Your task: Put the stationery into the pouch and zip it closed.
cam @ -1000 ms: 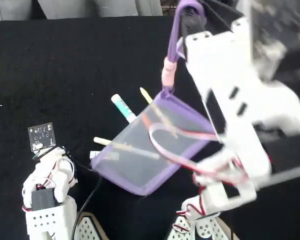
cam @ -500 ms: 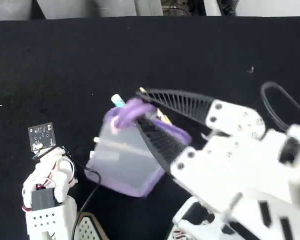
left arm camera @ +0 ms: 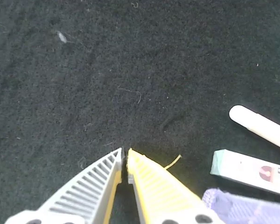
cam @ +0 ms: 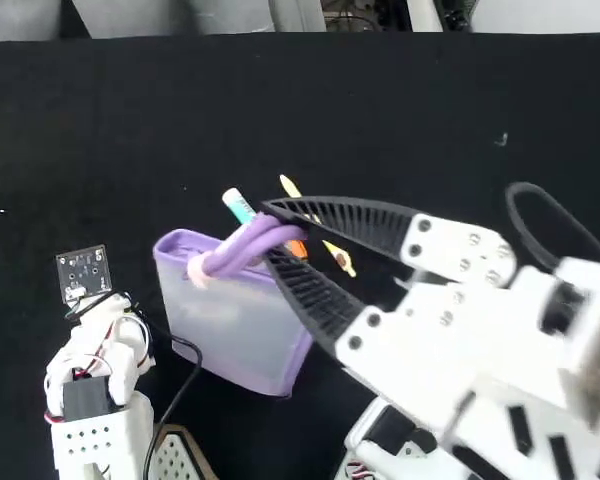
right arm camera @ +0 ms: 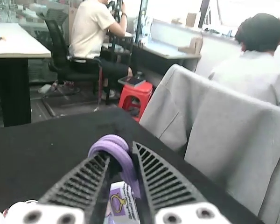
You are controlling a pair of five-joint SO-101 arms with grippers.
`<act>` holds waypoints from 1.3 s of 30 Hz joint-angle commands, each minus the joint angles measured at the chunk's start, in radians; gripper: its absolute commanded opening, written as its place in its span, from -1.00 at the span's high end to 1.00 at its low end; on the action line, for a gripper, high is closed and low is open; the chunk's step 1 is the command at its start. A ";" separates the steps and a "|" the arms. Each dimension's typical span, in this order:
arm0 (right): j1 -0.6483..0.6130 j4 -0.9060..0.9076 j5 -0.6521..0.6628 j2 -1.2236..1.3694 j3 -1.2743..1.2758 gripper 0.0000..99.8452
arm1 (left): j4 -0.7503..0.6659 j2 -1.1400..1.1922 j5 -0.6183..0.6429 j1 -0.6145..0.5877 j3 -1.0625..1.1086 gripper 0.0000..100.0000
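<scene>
Black cloth covers the whole table; an office with chairs and desks lies beyond it.

**Findings**
- The pouch, purple and translucent, stands on edge just toward 7 o'clock from the table's centre.
- Its strap runs from the upper rim toward 2 o'clock.
- The right gripper reaches in from 4 o'clock. Its black jaws pinch the strap, which bulges out between them.
- The left arm sits low at 8 o'clock. The left gripper has its jaws pressed together on nothing, just above the cloth.
- A white stick and a flat block lie loose on the cloth, just beside the pouch's corner.
- A marker and a yellow pencil lie at 12 o'clock of the pouch, apparently outside it.
- I cannot tell whether the orange piece by the jaws is inside or out, nor where the zip stands.

**Assessment**
Loading looks mostly undone. The step in hand appears to be positioning the pouch by its strap.

**Recommendations**
- The strap is soft, so the body will likely swing and sag. Slow, low moves are advised.
- Set the pouch down with its mouth facing 9 o'clock, toward the loose items and the left arm.
- Hold the pinch firm so the rim stays put as a target.
- The left jaws must spread before any pick. The stick should be taken across its middle to prevent tipping.
</scene>
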 commanded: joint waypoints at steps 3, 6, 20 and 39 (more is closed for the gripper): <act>-0.005 -0.018 0.172 -0.033 0.012 0.98 | -0.002 -0.005 -0.011 -0.005 0.019 0.94; -0.005 0.000 0.206 -0.038 0.012 0.98 | -0.005 -0.006 -0.012 0.004 -0.035 0.93; -0.005 0.017 0.209 -0.033 0.013 0.98 | 0.083 -0.006 -0.233 -0.027 -0.564 0.93; 0.069 0.017 0.210 -0.036 0.010 0.98 | 0.379 -0.008 -0.097 0.628 -1.063 0.21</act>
